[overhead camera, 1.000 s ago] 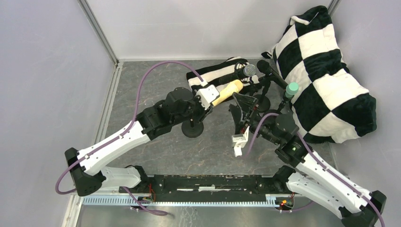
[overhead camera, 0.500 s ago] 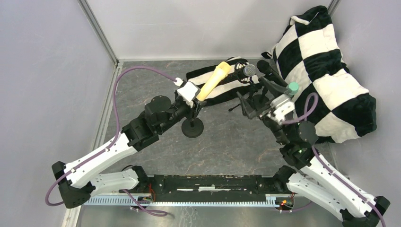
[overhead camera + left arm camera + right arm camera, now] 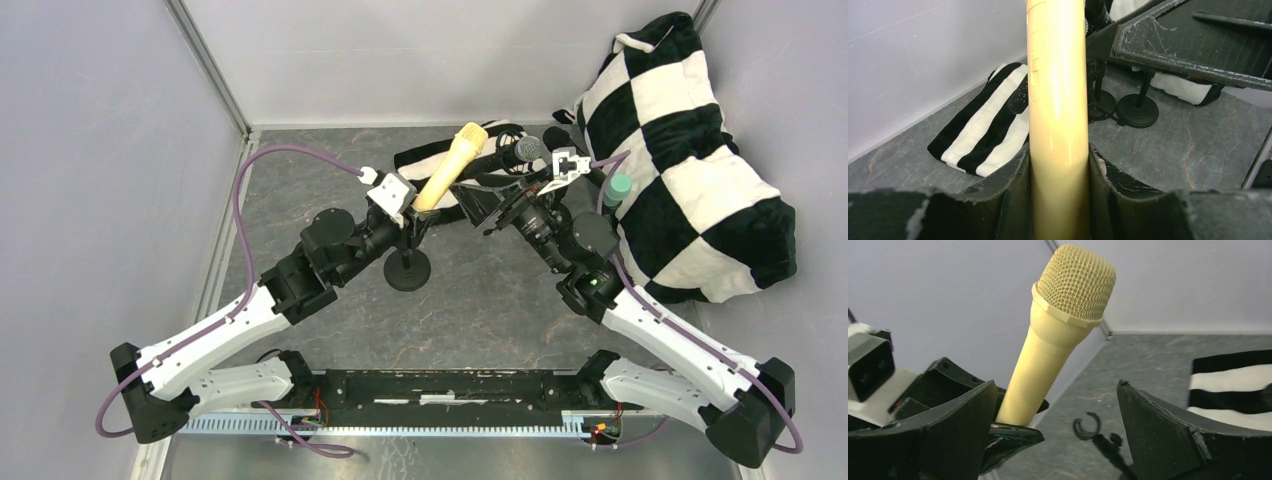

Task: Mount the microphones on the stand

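**A:** From above, the left claw (image 3: 418,207) was clamped on the lower body of the cream-yellow microphone (image 3: 452,163). The head tipped toward one o'clock, in the air over the striped cloth.

**B:** And the right claw (image 3: 492,203) was spread wide at that microphone's three o'clock, gripping nothing. Out at two o'clock the mint green microphone (image 3: 618,187) and the silver-mesh microphone (image 3: 527,148) sat raised beside the checkered cushion (image 3: 700,150). Clipped in or not, I couldn't tell.

**A:** Left wrist view: a finger pressed against each side of the cream barrel. The striped cloth (image 3: 983,127) lay on the surface (image 3: 1188,145) at ten o'clock.

**B:** Right wrist view: both fingers stood far apart with the mesh head at twelve o'clock between them. A clip (image 3: 1087,425) showed open and unfilled at six o'clock.

**A:** So I judged this one lifted but not seated. Pressing it into the clip was the work left.
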You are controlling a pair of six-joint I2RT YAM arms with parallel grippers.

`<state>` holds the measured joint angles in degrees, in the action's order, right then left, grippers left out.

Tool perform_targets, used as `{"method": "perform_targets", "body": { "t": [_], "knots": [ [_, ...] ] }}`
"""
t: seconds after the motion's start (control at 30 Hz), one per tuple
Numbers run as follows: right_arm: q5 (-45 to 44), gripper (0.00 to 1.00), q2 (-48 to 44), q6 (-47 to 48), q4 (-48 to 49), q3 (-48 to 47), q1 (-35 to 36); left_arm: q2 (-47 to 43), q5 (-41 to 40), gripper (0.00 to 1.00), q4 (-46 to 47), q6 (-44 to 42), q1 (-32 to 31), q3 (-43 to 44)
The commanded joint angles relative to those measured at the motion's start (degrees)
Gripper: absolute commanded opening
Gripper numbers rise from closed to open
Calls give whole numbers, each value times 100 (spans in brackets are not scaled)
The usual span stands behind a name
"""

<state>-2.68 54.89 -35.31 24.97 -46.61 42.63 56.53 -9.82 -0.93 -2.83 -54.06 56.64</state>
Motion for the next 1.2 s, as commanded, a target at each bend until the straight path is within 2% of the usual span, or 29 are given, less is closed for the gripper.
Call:
{"method": "perform_targets", "body": {
  "t": [0.0, 0.3, 0.67, 1.17],
  "knots": [
    [327, 95, 173, -1687, 1366, 184, -70, -140, 292, 2, 633, 265, 19, -10],
    [546, 87, 764, -2448, 1986, -10, -146, -152, 627, 2, 717, 469, 21, -118],
    [460, 60, 1100, -2665, 2492, -66, -148, -75, 646, 2, 742, 568, 21, -101],
    [579, 59, 1371, -2639, 2662, -264, -152, -60, 738, 2, 665, 582, 19, -118]
  ]
}}
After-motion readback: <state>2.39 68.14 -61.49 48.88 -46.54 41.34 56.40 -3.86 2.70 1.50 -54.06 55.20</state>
